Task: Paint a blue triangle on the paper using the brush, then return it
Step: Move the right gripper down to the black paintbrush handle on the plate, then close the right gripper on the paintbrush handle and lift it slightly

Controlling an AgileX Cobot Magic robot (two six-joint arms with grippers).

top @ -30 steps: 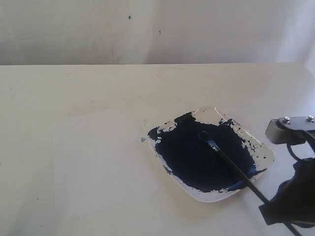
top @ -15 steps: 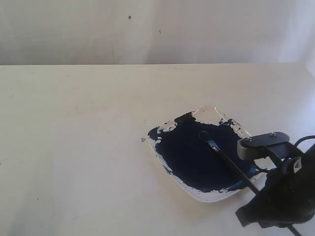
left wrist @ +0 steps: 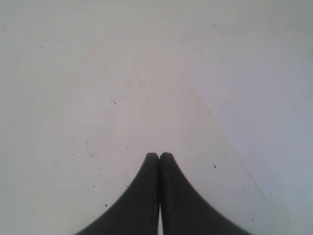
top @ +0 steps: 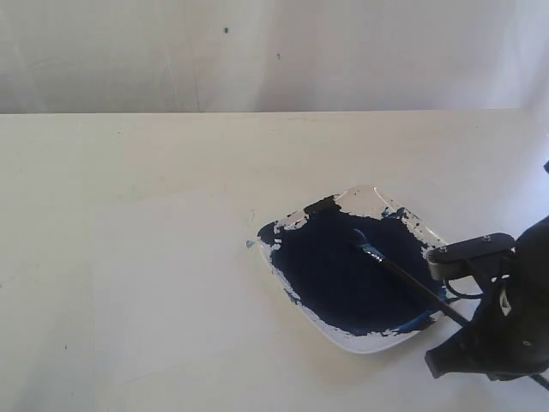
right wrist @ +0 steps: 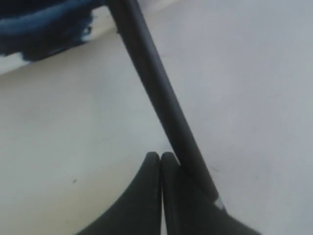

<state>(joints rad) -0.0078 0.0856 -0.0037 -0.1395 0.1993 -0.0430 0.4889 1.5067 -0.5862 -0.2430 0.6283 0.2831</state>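
Brush (top: 403,279) lies with tip in paint dish (top: 367,199), handle toward counter's front right corner. Right tool (right wrist: 160,155) pinched shut, empty, just beside handle. Best to open, straddle handle near its end, close, then lift tip clear.

Your exterior camera sits high at the near side and looks down across the table (top: 129,257) to the far wall (top: 257,51), with the paint dish (top: 364,196) right of centre at middle range. Your left wrist camera looks along the left claw (left wrist: 159,155) onto white table and the paper's edge from close by. Your right wrist camera peers past the right claw (right wrist: 160,155) from very close, sharing with the exterior view the brush (right wrist: 157,83) handle and the dish's near right edge.
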